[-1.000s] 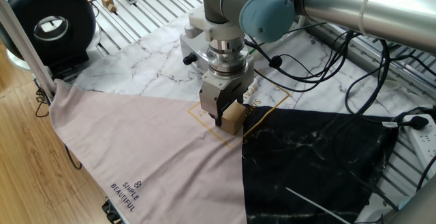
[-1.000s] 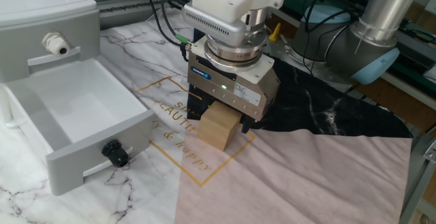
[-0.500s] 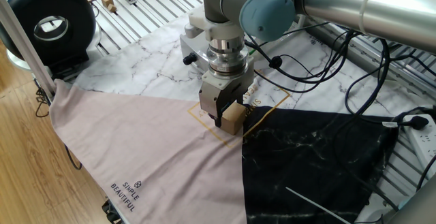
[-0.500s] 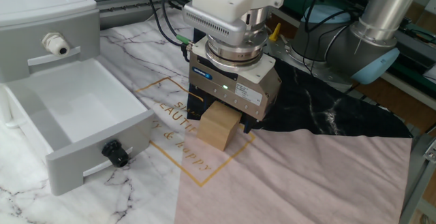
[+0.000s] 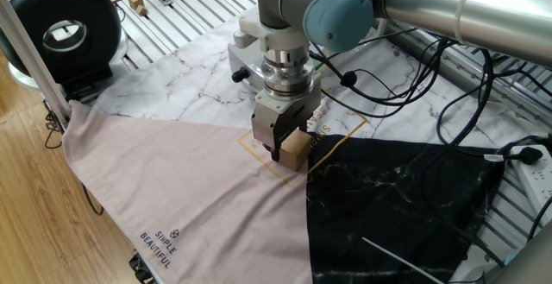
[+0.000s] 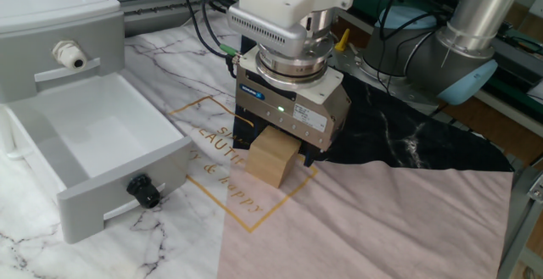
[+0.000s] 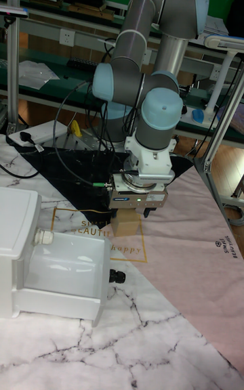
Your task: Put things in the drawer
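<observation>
The tan-brown cube (image 5: 297, 152) (image 6: 273, 159) (image 7: 125, 225) sits low over the gold-printed square where the marble, pink and black parts of the cloth meet. My gripper (image 5: 291, 151) (image 6: 277, 147) (image 7: 130, 217) points straight down and is shut on the cube, one black finger (image 5: 276, 148) showing on its left side. I cannot tell whether the cube's underside touches the cloth. The white drawer (image 6: 127, 173) (image 7: 68, 302) stands pulled open and empty to the cube's left in the other fixed view. Its black knob (image 6: 142, 192) (image 7: 116, 275) faces forward.
The white cabinet (image 6: 51, 25) (image 7: 17, 227) sits behind the drawer. A black round device (image 5: 60, 29) and tiny wooden blocks (image 5: 135, 5) lie at the far left. Cables (image 5: 448, 103) and a power strip (image 5: 535, 176) run along the right. The arm's elbow (image 6: 458, 58) looms behind.
Almost nothing differs. The gripper stays on the cube in the same spot, with at most a very slight upward shift.
</observation>
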{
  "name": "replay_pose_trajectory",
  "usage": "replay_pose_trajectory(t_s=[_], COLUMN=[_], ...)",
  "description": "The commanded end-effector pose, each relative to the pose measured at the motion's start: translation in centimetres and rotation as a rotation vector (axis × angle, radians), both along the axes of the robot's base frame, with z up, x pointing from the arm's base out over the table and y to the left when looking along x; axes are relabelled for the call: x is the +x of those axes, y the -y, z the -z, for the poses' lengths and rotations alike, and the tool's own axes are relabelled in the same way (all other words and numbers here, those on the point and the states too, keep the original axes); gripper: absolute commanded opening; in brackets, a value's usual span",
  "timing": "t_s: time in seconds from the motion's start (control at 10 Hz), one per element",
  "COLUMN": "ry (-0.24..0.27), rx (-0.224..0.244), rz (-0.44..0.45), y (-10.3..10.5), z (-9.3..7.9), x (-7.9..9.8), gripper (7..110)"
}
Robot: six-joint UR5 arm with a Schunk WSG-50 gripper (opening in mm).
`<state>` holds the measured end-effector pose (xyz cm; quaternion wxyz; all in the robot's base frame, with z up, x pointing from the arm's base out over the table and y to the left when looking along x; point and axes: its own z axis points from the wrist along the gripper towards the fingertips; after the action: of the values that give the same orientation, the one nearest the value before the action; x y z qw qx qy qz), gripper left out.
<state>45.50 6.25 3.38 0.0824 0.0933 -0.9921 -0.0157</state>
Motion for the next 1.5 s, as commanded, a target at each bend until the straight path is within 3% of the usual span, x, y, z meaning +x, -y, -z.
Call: replay_pose_trajectory(t_s=[0.0,0.7,0.8,0.9,1.0,1.1,1.2,1.4], ry=[0.026,0.013,0.015,0.018,0.024,0.038,0.044,0.039], rx=[-0.028,-0.011,0.015,0.033,0.045,0.068,0.060,0.025], rz=[0.012,0.004,0.003,0.008,-0.009,-0.034,-0.031,-0.045], y=[0.7,0.3,-0.3,-0.8,-1.0,-1.5,-1.3,-0.4], z=[0.0,0.2,0.2,0.1,0.1,0.1,0.1,0.0], x=[0.7,0.5,0.5,0.6,0.7,1.0,1.2,1.0], gripper=[7,7,22,22,44,44,66,66])
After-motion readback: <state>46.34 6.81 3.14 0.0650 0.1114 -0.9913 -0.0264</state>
